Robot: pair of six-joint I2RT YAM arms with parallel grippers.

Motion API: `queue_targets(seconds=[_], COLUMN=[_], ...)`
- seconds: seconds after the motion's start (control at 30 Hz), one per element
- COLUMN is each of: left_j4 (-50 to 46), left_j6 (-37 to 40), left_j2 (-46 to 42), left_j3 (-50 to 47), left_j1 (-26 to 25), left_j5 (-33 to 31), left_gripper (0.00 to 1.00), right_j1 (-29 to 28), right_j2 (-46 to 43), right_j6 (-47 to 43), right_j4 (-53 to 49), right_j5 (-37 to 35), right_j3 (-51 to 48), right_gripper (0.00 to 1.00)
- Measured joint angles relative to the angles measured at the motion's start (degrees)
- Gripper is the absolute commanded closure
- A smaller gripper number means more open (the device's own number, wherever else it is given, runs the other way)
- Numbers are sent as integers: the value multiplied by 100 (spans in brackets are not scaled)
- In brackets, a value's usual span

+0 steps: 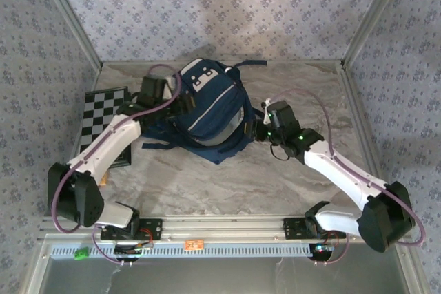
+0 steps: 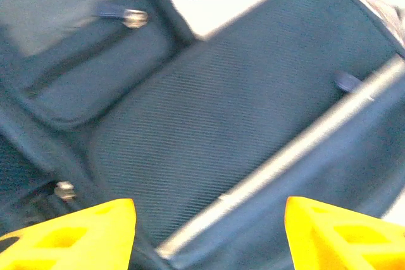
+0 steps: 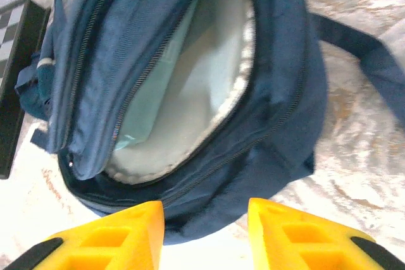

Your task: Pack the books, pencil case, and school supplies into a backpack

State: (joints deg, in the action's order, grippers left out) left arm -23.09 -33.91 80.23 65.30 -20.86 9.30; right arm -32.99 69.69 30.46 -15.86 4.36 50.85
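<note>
Floral-papered walls [image 1: 207,5] enclose a marbled worktop [image 1: 207,184]. The backpack [image 1: 210,111] lies toward its far edge, a checkered board [image 1: 103,111] at its left edge. The left gripper [image 2: 209,238] and right gripper [image 3: 205,232] both gape empty.

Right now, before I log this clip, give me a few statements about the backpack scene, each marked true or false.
1. The backpack is zipped shut. False: its main compartment gapes open, with pale lining showing.
2. A mint-teal pencil case lies inside the backpack. True.
3. The checkered board lies on the right arm's side of the backpack. False: it lies on the left arm's side.
4. The left gripper is open, facing the backpack's fabric. True.
5. The right gripper clamps a strap. False: its fingers stand apart and hold nothing.
</note>
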Motion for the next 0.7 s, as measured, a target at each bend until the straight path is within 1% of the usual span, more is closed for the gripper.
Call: queue_targets(seconds=[0.1,0.2,0.33,0.43,0.5,0.53,0.63,0.7], left_j4=[72,105,258,420,555,608,686,774], left_j6=[-223,-442,-708,-894,-1043,-1080,-1215,-1296], left_j2=[92,173,323,573,793,894,1305,1528], left_j3=[-313,-590,-748,-743,-739,-726,-588,-511], left_j1=[428,675,925,1047,1108,1117,1150,1150], left_j5=[59,142,280,341,422,459,518,533], left_gripper=[38,38,39,41,51,53,54,50], right_j1=[-304,-531,-564,-452,-367,-330,-234,-188], right_j2=[570,1213,1908,2245,2439,2507,2629,2673], right_j6=[2,0,7,24,68,90,168,195], right_j4=[-70,-37,-24,13,20,22,55,68], right_j5=[214,422,466,459,455,459,472,468], right_j3=[669,1408,2083,2138,2109,2074,1915,1845], right_gripper=[57,57,59,60,61,61,61,61])
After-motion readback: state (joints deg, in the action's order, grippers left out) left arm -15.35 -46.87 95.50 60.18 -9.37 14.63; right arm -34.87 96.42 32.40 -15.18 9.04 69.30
